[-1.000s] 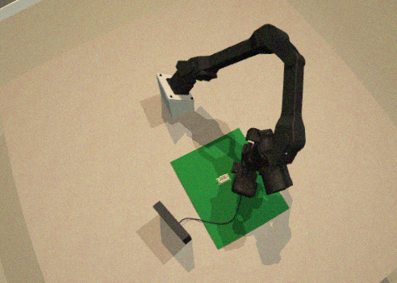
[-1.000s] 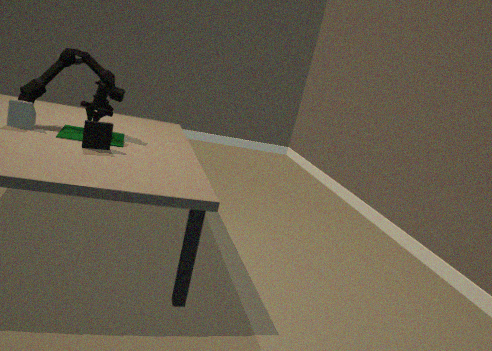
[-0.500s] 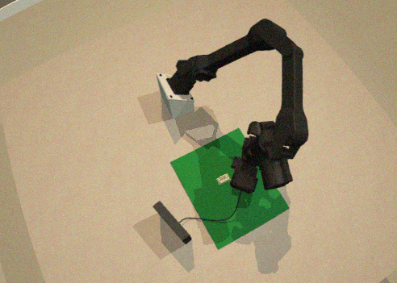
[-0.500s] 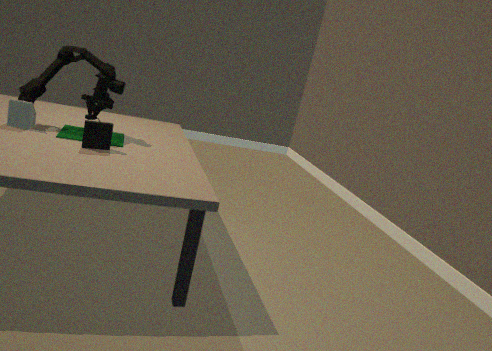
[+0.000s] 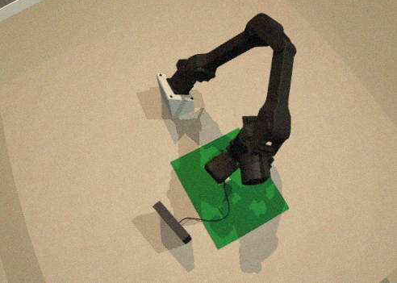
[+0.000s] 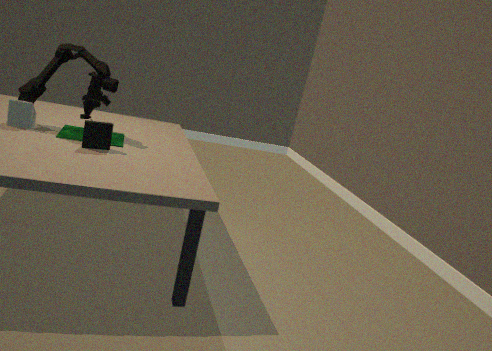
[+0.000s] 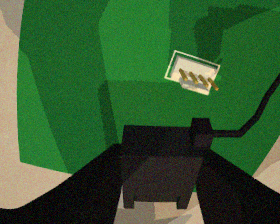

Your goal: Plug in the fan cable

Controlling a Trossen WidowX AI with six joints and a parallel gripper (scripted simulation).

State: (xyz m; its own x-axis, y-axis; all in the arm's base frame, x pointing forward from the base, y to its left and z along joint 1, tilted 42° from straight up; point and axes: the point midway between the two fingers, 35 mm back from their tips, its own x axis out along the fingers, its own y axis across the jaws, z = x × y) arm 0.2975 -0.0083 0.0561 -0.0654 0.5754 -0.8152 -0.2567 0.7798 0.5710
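My gripper [image 7: 159, 154] is shut on the black plug [image 7: 162, 142] of the fan's cable, seen between the fingers in the wrist view. The cable [image 7: 252, 122] [image 5: 228, 203] leaves the plug on the right in the wrist view. The white four-pin header [image 7: 192, 72] stands on the green board [image 7: 135, 40] [image 5: 258, 227] [image 6: 117, 141], ahead of the plug and to its right, with its brass pins bare. The plug is above the board and apart from the header. In the top view the header is mostly hidden under the wrist parts.
The dark fan [image 5: 171, 222] [image 6: 97, 135] stands upright beside the board, joined to the cable. The arm's pale base block [image 5: 181, 106] [image 6: 21, 113] stands behind the board. The table edge [image 6: 125, 199] shows in the exterior view.
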